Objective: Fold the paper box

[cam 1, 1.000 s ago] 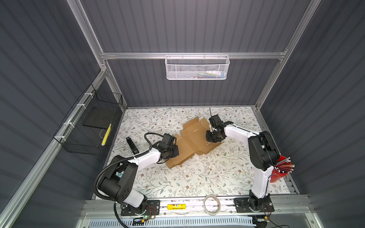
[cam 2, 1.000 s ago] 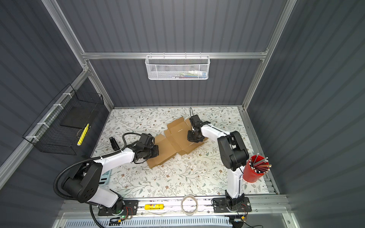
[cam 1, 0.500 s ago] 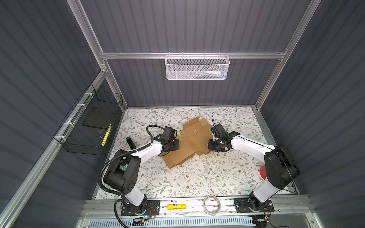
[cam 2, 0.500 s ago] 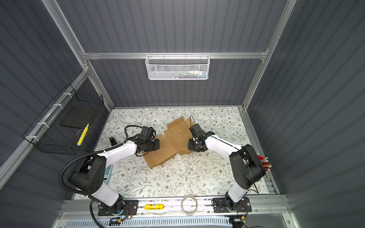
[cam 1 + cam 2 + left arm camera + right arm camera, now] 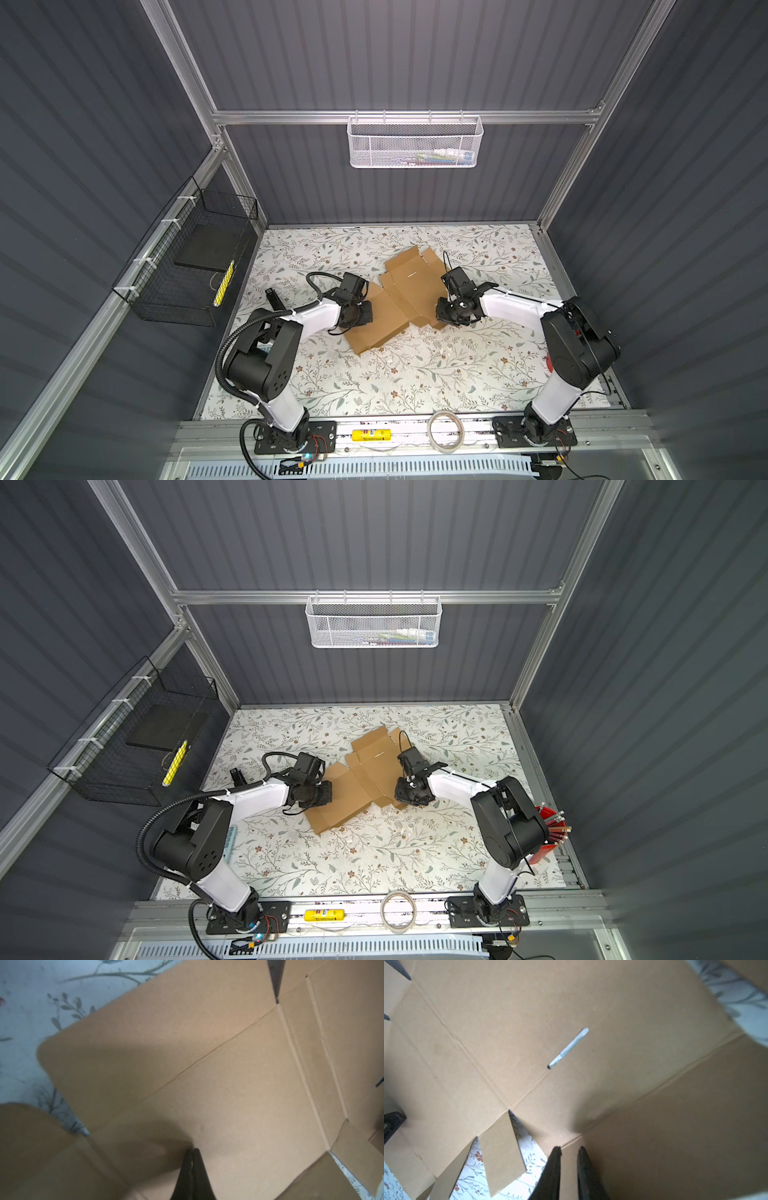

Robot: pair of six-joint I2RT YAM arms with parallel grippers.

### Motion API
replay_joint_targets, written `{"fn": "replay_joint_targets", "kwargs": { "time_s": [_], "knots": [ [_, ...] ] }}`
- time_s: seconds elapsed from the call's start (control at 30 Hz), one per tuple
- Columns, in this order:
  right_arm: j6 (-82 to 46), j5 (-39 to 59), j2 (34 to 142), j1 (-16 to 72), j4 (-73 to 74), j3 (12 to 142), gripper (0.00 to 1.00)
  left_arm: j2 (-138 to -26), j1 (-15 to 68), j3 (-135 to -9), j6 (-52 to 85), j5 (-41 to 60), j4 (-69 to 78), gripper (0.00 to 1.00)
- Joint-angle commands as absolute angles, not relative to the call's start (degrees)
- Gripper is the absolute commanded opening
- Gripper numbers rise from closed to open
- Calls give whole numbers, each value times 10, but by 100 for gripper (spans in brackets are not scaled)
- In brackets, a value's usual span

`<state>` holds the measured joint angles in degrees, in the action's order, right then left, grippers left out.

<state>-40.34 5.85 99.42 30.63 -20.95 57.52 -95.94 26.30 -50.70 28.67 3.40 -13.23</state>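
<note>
The paper box (image 5: 395,299) lies flat and open in the middle of the flowery table (image 5: 415,374), a bit toward the back. It is a brown card sheet with flaps sticking out. You can see it in both top views.

My left gripper (image 5: 192,1150) is closed tight. Its tips press down on a big panel at the left side of the sheet, and nothing is between them.

My right gripper (image 5: 569,1148) is at the right side of the sheet, with its tips at a fold line. The fingers are a tiny bit apart and brown card shows between them. I cannot tell if they pinch the card. A small slit (image 5: 569,1048) sits in the panel near them.
</note>
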Motion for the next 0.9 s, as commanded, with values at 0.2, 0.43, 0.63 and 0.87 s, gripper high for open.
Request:
{"fn": "replay_joint_targets", "kwargs": {
  "time_s": [0.2, 0.43, 0.63, 0.87],
  "knots": [
    [-406, 70, 1034, 284, -190, 568, 18, -965, 262, -479, 291, 49, -124, 0],
    [-367, 81, 1079, 256, -210, 619, 18, -952, 263, -445, 310, 61, -116, 0],
    [-318, 87, 1141, 237, -252, 701, 17, -922, 281, -415, 345, 77, -109, 0],
    [-256, 102, 1197, 229, -306, 819, 17, -880, 316, -394, 384, 114, -76, 0]
  ]
}}
